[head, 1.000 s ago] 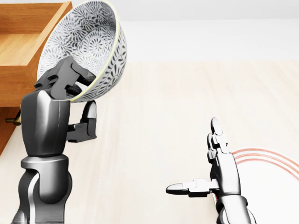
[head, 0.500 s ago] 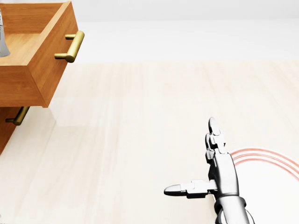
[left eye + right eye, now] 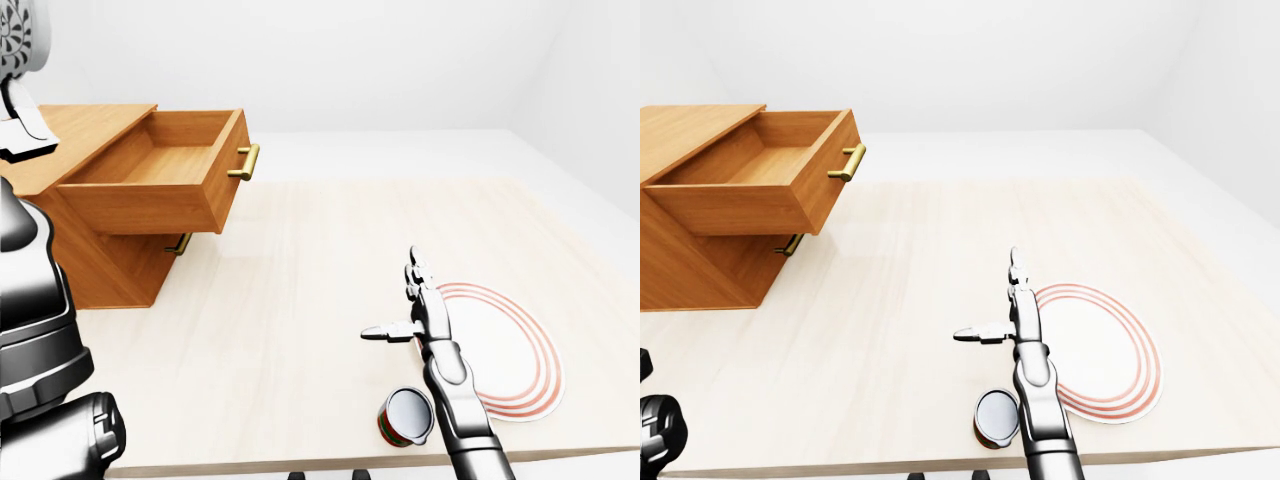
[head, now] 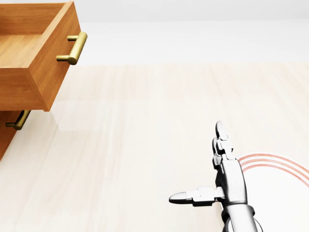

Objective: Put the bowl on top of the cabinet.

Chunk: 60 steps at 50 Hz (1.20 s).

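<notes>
Bowl [image 3: 18, 35] only a patterned sliver at top-left edge of left-eye view, high above cabinet [image 3: 70, 125] top, apparently carried by left hand [image 3: 22, 120]; grip cropped, cannot tell whether fingers close. Top drawer [image 3: 165, 175] pulled out, nothing inside. Right hand [image 3: 415, 320] hovers over table [image 3: 280, 300], fingers spread, holding nothing, beside red-ringed plate [image 3: 520, 350] and small can [image 3: 405, 415]. Judgement: lift done; bowl not yet set down on cabinet top, placing and release remain.

Your patterned bowl [image 3: 18, 35] shows only as a sliver at the left-eye view's top left corner, above the wooden cabinet [image 3: 690, 262], whose top drawer [image 3: 160, 185] stands open.
</notes>
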Available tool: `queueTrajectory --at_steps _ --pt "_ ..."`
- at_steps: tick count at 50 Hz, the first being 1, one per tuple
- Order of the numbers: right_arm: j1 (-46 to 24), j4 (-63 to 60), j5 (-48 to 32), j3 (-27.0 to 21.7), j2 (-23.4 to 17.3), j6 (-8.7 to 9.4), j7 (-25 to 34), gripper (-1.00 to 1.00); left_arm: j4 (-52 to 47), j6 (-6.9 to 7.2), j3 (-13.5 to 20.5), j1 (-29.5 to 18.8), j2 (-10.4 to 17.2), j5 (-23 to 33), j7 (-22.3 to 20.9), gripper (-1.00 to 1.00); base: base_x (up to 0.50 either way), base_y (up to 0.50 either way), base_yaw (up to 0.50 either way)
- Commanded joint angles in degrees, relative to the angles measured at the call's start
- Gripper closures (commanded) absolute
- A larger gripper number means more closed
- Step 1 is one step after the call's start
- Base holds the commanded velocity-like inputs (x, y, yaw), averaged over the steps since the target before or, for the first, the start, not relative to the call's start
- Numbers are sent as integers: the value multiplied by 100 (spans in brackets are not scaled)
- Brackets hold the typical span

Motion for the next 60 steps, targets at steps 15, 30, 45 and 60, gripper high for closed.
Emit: queueTrajectory --at_steps 15,30,45,60 --pt "22 7 -75 27 13 0 -30 -100 4285 -985 -122 -416 1298 95 1196 99 0 0 0" --pt "52 -33 -79 60 25 0 -12 -100 6739 -985 -975 -1546 1353 1026 1196 98 0 0 0" --pt "40 -3 -86 65 27 0 -9 -100 7002 -985 -1154 -1712 1264 1572 1196 98 0 0 0" --pt "9 107 -106 83 36 0 -28 -100 6596 -985 -997 -1651 1363 1489 1196 -100 0 0 0"
